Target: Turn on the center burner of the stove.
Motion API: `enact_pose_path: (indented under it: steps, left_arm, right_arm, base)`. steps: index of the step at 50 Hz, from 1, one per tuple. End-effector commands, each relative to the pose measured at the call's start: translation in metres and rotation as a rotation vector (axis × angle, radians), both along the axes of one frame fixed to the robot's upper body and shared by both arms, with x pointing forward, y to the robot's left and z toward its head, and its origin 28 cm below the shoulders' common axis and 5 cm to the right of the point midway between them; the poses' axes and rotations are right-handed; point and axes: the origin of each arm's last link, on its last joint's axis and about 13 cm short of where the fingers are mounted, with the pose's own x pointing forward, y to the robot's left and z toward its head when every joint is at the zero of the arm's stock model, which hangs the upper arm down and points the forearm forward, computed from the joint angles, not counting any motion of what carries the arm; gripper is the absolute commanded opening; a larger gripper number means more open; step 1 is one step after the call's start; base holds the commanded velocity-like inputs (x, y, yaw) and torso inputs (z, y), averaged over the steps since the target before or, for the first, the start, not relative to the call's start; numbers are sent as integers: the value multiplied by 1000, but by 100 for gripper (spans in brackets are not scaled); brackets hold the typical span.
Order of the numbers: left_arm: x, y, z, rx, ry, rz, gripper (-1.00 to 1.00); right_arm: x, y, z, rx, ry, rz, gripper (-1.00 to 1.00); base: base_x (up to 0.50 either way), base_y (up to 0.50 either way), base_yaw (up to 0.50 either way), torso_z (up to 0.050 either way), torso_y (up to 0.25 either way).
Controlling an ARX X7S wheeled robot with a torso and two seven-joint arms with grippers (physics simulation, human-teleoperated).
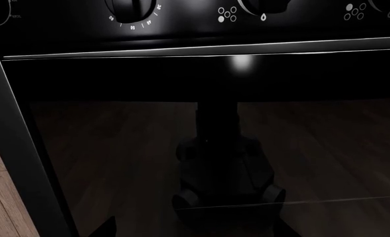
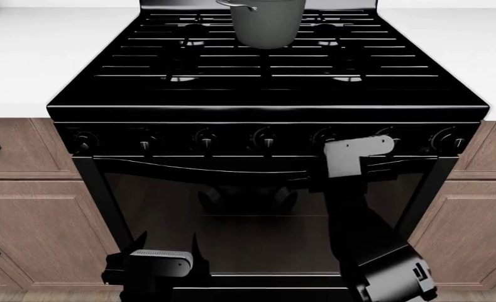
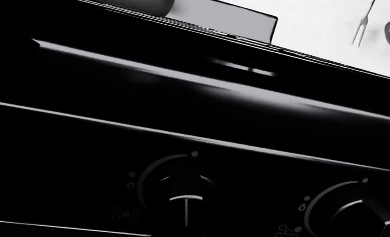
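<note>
The glossy black stove point(image 2: 264, 69) fills the head view, with bar grates on top and a row of seven small knobs along its front; the middle knob point(image 2: 266, 138) stands free. My right gripper point(image 2: 332, 148) is raised against the front panel by the knob just right of the middle one; its fingers are hidden. The right wrist view shows one knob point(image 3: 185, 192) close ahead and another point(image 3: 360, 212) beside it. My left gripper point(image 2: 165, 246) hangs low before the dark glass oven door point(image 1: 208, 148), open and empty.
A grey pot point(image 2: 267, 24) stands on the rear middle grate. White countertops point(image 2: 29, 50) flank the stove. Brown wooden cabinets point(image 2: 29, 214) with dark handles stand on both sides below. Utensils point(image 3: 379, 24) hang on the wall behind.
</note>
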Motion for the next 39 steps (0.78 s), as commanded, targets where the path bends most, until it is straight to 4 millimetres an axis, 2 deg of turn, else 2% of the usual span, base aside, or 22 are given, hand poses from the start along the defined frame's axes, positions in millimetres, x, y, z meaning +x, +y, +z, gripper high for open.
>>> enact_pose_path:
  steps: [1,19,39]
  left_arm:
    - [0,0,0,0,0,0,100]
    - [0,0,0,0,0,0,100]
    - [0,0,0,0,0,0,100]
  right_arm:
    - [4,-1,8,-166,-128,-10,-100]
    - [13,-8,8,-407,-247,-32,-100]
    - [9,-11,4,-623,-322,-18,-100]
  base:
    - [0,0,0,0,0]
    - [2,0,1,0,2]
    - [2,0,2,1,3]
